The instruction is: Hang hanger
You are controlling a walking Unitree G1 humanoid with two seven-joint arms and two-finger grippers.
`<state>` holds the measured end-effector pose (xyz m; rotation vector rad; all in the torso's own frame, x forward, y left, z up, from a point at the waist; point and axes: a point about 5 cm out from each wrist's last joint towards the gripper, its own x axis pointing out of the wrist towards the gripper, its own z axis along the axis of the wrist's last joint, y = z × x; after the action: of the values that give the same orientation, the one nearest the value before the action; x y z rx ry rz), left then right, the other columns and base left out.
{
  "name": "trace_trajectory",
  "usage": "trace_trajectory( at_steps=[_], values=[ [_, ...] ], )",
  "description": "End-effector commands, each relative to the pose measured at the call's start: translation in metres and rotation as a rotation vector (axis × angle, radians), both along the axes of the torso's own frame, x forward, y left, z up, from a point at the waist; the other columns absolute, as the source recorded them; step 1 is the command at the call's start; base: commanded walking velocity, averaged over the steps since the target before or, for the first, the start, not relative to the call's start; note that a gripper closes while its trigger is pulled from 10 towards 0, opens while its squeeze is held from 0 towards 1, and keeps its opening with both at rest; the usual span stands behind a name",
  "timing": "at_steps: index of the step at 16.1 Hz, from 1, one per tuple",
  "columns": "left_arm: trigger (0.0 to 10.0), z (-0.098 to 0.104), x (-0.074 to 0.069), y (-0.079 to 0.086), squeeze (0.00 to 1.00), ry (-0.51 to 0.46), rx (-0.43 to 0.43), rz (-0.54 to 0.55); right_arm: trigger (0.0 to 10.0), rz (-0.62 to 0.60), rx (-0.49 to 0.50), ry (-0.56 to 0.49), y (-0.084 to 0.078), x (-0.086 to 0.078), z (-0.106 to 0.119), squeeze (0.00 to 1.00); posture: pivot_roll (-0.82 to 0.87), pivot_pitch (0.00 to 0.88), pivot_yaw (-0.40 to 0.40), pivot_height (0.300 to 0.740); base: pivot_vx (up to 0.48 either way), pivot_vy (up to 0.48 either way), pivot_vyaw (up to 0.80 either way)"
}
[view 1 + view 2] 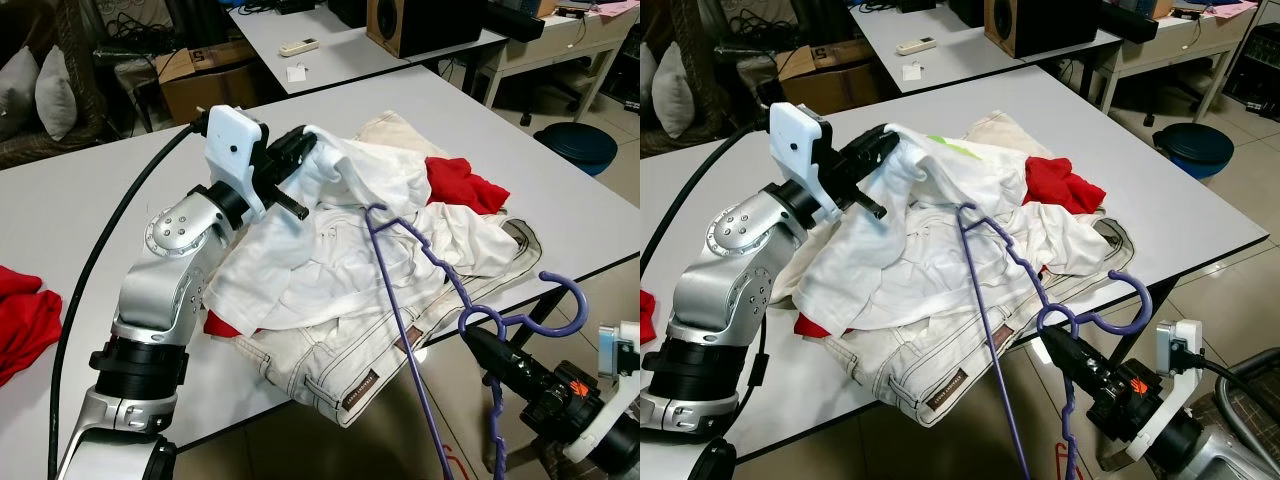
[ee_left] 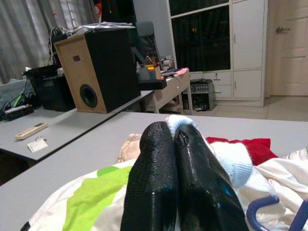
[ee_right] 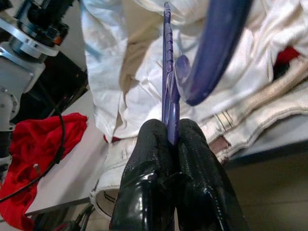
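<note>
We've got a purple plastic hanger (image 1: pixel 430 290) here, thin and kinda bendy looking. It's tilted, with its hook (image 1: pixel 560 300) hanging out past the edge of the counter (image 1: pixel 560 170) and one shoulder end (image 1: pixel 965 215) up over the pile of white clothes (image 1: pixel 940 270). Its long bottom bar (image 1: pixel 998 385) slants down toward the floor. It's pinched just below the hook.

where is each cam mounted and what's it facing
Left eye, right eye: head, looking down at the table; both arms show.
Left wrist: along the left gripper, shut on the white shirt, facing a speaker.
Right wrist: along the right gripper, shut on the purple hanger.
Shared: hanger, shirt.
</note>
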<state>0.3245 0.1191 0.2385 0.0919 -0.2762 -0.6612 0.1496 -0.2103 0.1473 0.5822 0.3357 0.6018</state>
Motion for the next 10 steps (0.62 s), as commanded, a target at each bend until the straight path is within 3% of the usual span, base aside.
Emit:
trace_trajectory(
  at_steps=[1, 10],
  values=[
    [0.0, 0.0023, -0.0041, 0.0005, 0.0, -0.017, 0.016, -0.015, 10.0, 0.004, 0.006, 0.008, 0.0006, 0.0021, -0.0001, 0.0, -0.07, 0.074, 0.1, 0.74, 0.0, 0.0, 0.0],
    [0.0, 0.0017, -0.0064, 0.0016, 0.0, -0.026, 0.034, -0.03, 10.0, -0.052, 0.086, -0.01, -0.0045, 0.0071, 0.0032, 0.0, -0.07, 0.074, 0.101, 0.74, 0.0, 0.0, 0.0]
  ],
)
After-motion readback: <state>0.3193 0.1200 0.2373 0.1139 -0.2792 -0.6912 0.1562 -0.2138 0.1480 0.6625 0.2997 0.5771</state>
